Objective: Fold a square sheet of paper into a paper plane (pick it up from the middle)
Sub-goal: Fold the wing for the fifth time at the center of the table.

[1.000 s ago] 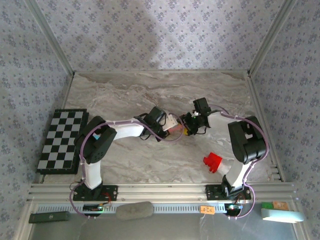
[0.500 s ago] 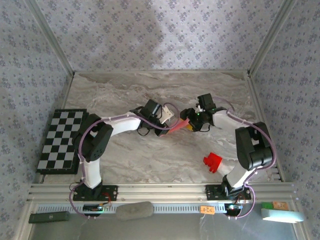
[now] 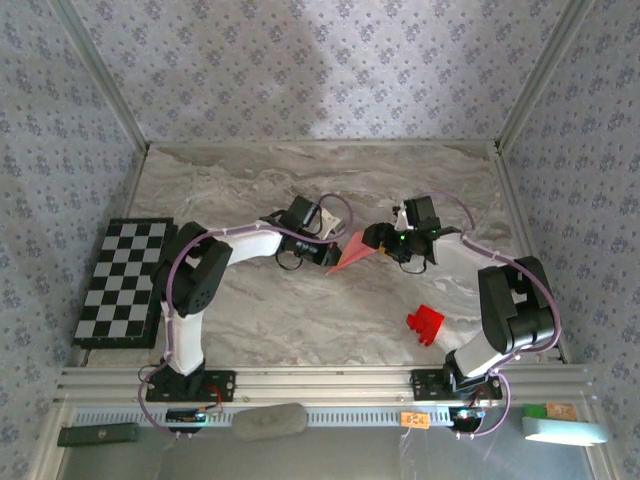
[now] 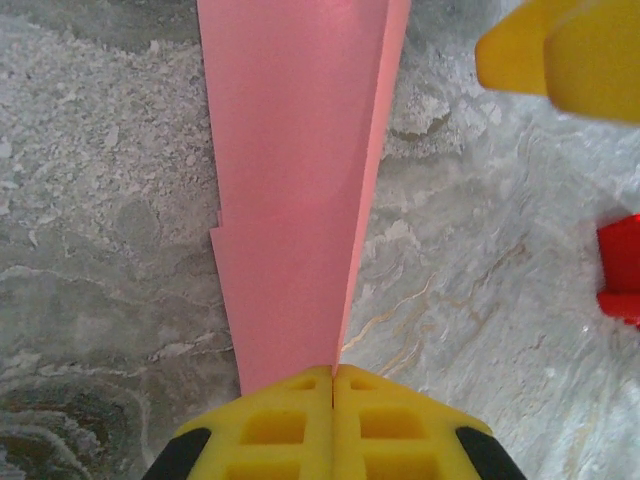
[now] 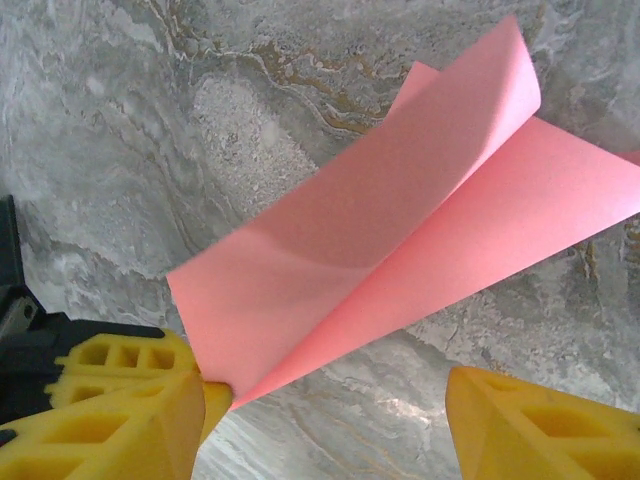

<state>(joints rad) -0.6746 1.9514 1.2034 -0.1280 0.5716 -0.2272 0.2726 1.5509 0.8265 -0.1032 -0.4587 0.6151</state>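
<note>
The square sheet of paper is folded into a slim pink paper plane with a centre crease, held just above the marble table. My left gripper is shut on its narrow end. In the left wrist view the yellow jaws meet on the crease and the paper plane runs away from them, widening. My right gripper stands open beside the plane's wider end. In the right wrist view its fingers straddle bare table below the paper plane, whose two flaps gape apart.
A small red block lies on the table near the right arm's base and shows at the edge of the left wrist view. A black-and-white chequered board lies at the table's left edge. Walls enclose the table.
My right gripper has opened wider and drawn back to the right, away from the left one. The plane stays in the left gripper and now points down-left in the top view.
</note>
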